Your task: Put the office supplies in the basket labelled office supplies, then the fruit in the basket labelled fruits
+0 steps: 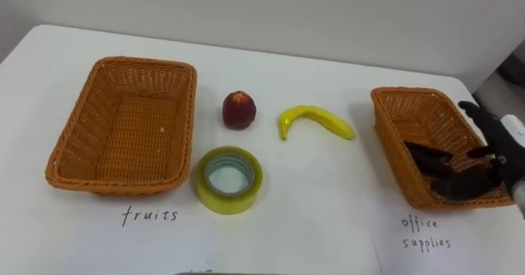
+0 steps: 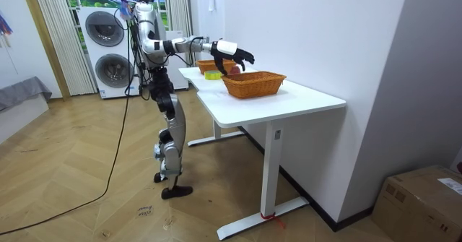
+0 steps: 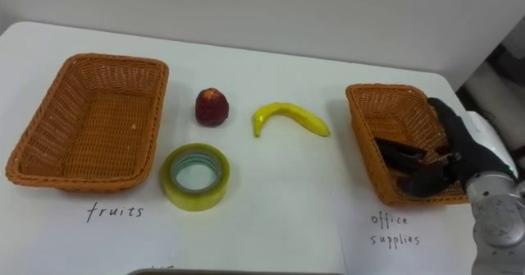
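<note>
Right hand (image 3: 466,148) hovers over the office-supplies basket (image 3: 385,89), fingers (image 3: 402,155) spread and released, grasping nothing. On the bench (image 3: 271,209), between this and the fruits basket (image 3: 82,127), lie the apple (image 3: 212,107), banana (image 3: 289,117) and tape roll (image 3: 195,176).

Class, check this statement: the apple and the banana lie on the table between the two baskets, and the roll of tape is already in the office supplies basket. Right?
No. The left eye view shows the roll of tape on the table too, beside the fruits basket. The apple and the banana do lie between the two baskets.
</note>
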`<state>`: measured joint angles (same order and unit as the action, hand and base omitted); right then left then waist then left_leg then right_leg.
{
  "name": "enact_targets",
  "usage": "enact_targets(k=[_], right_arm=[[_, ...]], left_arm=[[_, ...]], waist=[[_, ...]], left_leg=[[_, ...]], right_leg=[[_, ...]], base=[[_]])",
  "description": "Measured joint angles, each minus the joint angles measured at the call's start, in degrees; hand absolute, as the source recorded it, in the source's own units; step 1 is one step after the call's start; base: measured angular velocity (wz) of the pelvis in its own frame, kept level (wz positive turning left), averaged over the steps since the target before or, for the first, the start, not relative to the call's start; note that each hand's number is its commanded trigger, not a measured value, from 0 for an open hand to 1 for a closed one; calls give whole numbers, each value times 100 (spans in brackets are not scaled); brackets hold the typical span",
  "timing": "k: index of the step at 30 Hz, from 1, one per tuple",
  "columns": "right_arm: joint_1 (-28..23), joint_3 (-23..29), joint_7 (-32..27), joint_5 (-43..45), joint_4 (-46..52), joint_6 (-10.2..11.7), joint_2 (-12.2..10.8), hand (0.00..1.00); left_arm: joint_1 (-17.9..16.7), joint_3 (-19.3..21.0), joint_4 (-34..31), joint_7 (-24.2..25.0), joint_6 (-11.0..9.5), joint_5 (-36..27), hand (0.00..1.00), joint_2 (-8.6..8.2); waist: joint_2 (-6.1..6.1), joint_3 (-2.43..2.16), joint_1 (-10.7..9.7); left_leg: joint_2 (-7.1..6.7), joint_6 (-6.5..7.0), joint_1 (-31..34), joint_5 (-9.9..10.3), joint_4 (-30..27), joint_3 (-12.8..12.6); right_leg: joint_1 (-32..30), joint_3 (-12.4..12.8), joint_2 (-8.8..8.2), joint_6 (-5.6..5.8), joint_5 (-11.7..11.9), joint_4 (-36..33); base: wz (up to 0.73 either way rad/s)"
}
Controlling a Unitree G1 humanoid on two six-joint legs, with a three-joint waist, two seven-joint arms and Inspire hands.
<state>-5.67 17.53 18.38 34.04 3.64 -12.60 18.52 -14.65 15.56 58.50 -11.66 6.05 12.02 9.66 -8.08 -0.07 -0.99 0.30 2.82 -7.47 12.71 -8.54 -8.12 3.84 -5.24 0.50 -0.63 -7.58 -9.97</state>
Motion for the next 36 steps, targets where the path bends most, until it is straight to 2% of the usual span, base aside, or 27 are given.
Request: enact_targets(k=[11, 18, 29, 33, 36], right_arm=[[6, -2, 188, -1, 0, 0, 0, 0], [29, -1, 366, -1, 0, 0, 1, 0], [173, -60, 706, -133, 2, 0, -1, 0], [215, -59, 750, -139, 5, 3, 0, 0], [246, -59, 778, -119, 6, 6, -1, 0]], left_arm=[[20, 0, -1, -7, -1, 0, 0, -2], [74, 0, -3, -6, -1, 0, 0, 5], [144, -25, 120, 1, -20, -12, 0, 16], [144, -18, 118, 2, -21, -2, 0, 17], [130, -7, 118, 2, -21, -2, 0, 30]], waist=[[26, -12, -4], [87, -17, -13], [48, -1, -4], [37, 5, 117], [33, 6, 134]], left_leg=[[0, 0, -2, 0, -12, -4], [1, 1, -13, -1, -22, -4], [-7, -1, -3, -6, -24, 23], [-5, 0, 4, -5, -19, 34], [-6, 1, 17, -5, -21, 55]], right_leg=[[-5, -9, -3, 0, 0, -19], [-8, 4, -5, 0, 0, -60], [-2, -51, -16, 0, 0, -62], [-7, -108, -26, 0, 0, -55], [-6, -144, -31, 1, 0, -53]], base=[[0], [0], [1], [1], [4]])
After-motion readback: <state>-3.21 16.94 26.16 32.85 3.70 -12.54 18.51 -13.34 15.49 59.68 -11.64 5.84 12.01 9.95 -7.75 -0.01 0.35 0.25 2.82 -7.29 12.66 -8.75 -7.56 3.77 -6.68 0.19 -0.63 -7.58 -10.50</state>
